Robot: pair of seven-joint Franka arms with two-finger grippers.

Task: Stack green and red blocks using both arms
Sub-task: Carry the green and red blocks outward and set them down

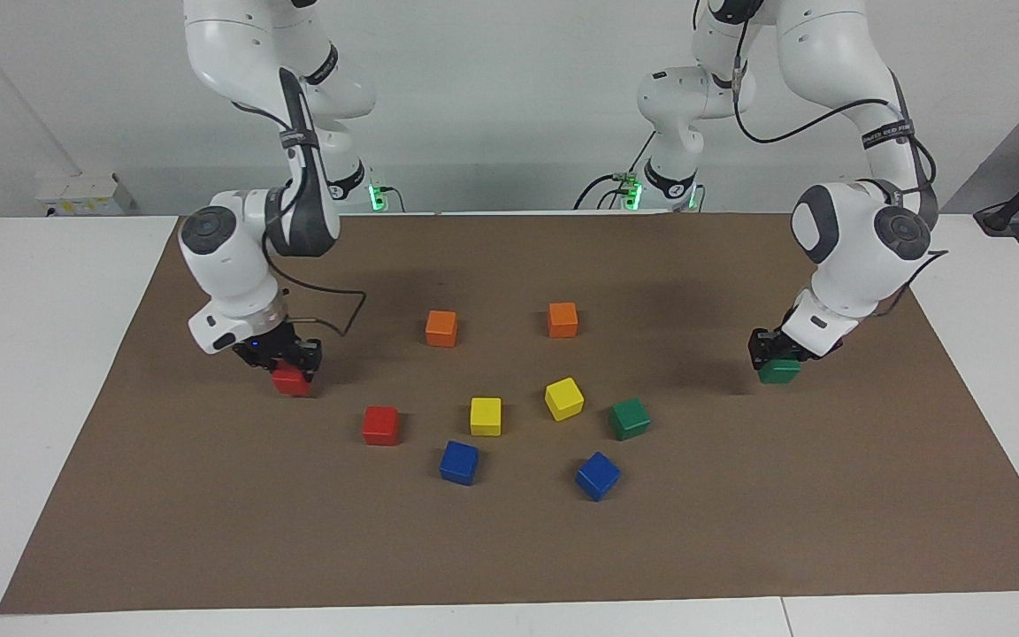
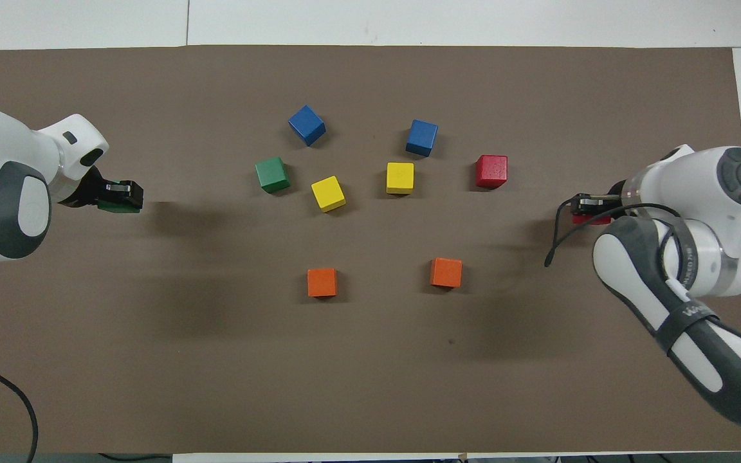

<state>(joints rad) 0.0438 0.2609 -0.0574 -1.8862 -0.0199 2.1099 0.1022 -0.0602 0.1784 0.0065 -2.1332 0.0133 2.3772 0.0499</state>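
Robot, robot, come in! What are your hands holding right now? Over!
Left gripper shut on dark green cube. Right gripper shut on bright red cube. Nothing stacked yet. Path clear.

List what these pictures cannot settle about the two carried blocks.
- Green block, overhead view: the left hand covers most of it.
- Red block, overhead view: mostly under the right hand.
- Facing view: whether either block clears the brown mat cannot be told.
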